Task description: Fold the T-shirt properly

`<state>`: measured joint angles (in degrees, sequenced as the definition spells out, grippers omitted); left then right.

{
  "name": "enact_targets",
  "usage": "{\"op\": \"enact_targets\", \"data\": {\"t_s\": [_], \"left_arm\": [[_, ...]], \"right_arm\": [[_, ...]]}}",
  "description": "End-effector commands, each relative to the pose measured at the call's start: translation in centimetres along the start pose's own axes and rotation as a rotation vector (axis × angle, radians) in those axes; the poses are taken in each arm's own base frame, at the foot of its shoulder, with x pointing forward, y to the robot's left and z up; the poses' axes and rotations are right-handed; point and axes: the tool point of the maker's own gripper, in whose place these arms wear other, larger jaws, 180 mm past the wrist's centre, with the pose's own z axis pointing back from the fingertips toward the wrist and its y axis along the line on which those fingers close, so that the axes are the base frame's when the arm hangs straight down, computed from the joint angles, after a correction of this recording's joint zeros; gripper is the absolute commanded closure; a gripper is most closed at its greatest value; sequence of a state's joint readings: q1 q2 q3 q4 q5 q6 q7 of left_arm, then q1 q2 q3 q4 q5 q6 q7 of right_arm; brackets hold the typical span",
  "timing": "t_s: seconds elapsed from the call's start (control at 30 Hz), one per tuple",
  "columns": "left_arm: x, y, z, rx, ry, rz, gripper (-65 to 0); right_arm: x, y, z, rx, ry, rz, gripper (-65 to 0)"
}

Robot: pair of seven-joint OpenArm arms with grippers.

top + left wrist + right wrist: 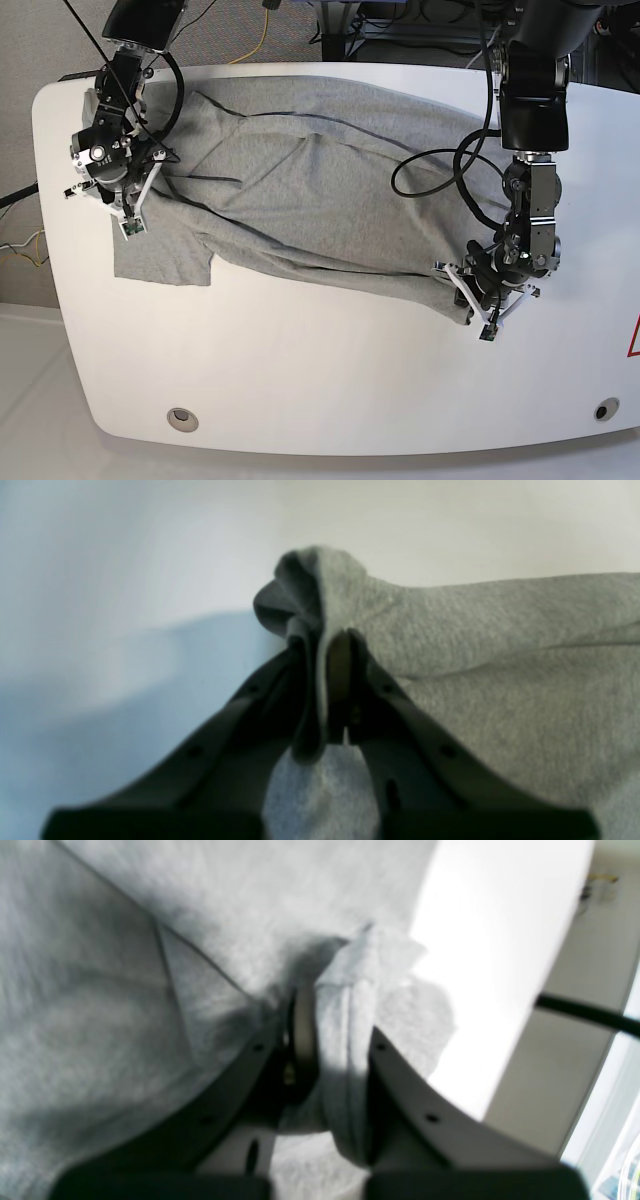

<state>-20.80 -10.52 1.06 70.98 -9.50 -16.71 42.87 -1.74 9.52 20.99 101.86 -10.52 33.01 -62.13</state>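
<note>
We are in a robotics lab: a white rounded table [300,390] carries two black robot arms with loose black cables [440,165] looping over them, a yellow cable [262,30] trails across grey carpet [230,30] behind, and more wires [20,250] hang off the table's side.

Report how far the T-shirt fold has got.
Done: both grippers are shut on cloth, the left gripper and the right gripper each pinching a bunch of the T-shirt. In hand: the shirt lies stretched between them across the table, creased, one sleeve flat at the near edge. Left: no neat fold shows yet, so the folding itself remains.
</note>
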Motion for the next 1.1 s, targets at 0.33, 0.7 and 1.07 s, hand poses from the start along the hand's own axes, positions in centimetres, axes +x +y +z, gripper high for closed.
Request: {"op": "enact_targets", "data": {"t_s": [0.33,0.7,1.07], "left_arm": [[0.2,1.1,0.9,0.023,-0.016,-0.015,-3.4],[-1.6,1.5,1.2,0.031,0.088,-0.017,-3.4],[-0.7,1.0,2.8,0.042,0.078,-0.055,-3.4]], "right_arm": [[3.3,-3.1,2.5,-0.093,-0.051,-0.009,0.0],[3.4,-3.1,3.0,-0.102,-0.054,-0.005,0.0],[1.8,-3.1,3.1,-0.107,0.005,0.002,0.0]]}}
